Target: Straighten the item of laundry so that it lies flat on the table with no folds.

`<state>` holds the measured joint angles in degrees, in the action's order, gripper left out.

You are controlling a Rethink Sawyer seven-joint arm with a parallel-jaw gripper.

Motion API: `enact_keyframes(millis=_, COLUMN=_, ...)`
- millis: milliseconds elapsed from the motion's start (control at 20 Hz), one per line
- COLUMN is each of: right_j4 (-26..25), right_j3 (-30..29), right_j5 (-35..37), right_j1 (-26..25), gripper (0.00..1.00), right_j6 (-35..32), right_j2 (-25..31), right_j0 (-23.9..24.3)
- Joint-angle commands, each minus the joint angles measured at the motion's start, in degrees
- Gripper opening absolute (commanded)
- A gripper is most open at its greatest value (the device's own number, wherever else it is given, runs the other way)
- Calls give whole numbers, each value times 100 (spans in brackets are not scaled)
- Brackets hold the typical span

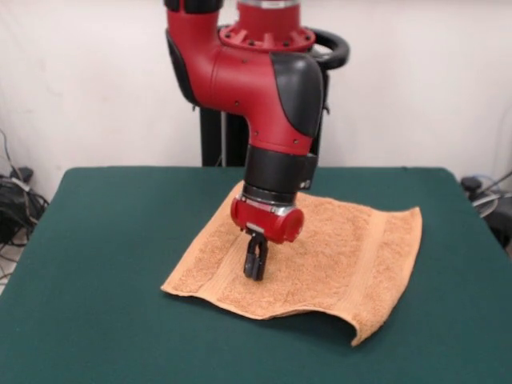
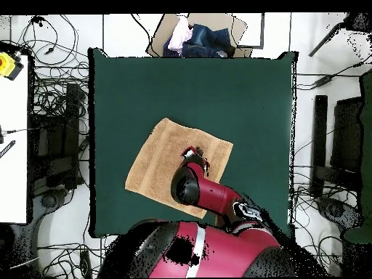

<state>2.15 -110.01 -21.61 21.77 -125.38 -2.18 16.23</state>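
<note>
The orange-tan terry towel (image 1: 336,256) lies spread on the dark green table (image 1: 104,264), near its middle. Its near edge waves up slightly and the near right corner hangs curled. A woven band runs along its right side. In the overhead view the towel (image 2: 156,163) lies as a tilted square, partly hidden by the arm. My gripper (image 1: 255,268) points down at a slant over the towel's left half, tips at or just above the cloth. Its fingers look close together with nothing between them. In the overhead view the gripper (image 2: 195,156) shows just past the arm's wrist.
A cardboard box with clothes (image 2: 200,36) sits beyond the table's far edge in the overhead view. Cables and equipment (image 2: 54,131) lie on the floor on both sides. The red arm (image 2: 211,196) covers the towel's corner nearest the robot.
</note>
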Motion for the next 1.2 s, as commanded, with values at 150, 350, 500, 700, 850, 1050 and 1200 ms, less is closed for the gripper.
enact_keyframes(millis=150, right_j4=-126, right_j3=549, right_j5=-139, right_j1=-537, gripper=0, right_j6=-782, right_j2=408, right_j0=185)
enact_keyframes(millis=350, right_j4=-197, right_j3=657, right_j5=-180, right_j1=-641, gripper=0, right_j6=-753, right_j2=407, right_j0=256)
enact_keyframes(millis=500, right_j4=-313, right_j3=738, right_j5=-164, right_j1=-679, gripper=0, right_j6=-692, right_j2=383, right_j0=344)
enact_keyframes(millis=700, right_j4=-895, right_j3=974, right_j5=143, right_j1=-667, gripper=0, right_j6=-331, right_j2=420, right_j0=862)
enact_keyframes(millis=850, right_j4=-1496, right_j3=1226, right_j5=451, right_j1=-683, gripper=0, right_j6=-33, right_j2=527, right_j0=1373)
enact_keyframes(millis=1050, right_j4=-2040, right_j3=1472, right_j5=610, right_j1=-747, gripper=0, right_j6=64, right_j2=584, right_j0=1700)
enact_keyframes(millis=1200, right_j4=-2393, right_j3=1662, right_j5=677, right_j1=-840, gripper=0, right_j6=62, right_j2=655, right_j0=1875)
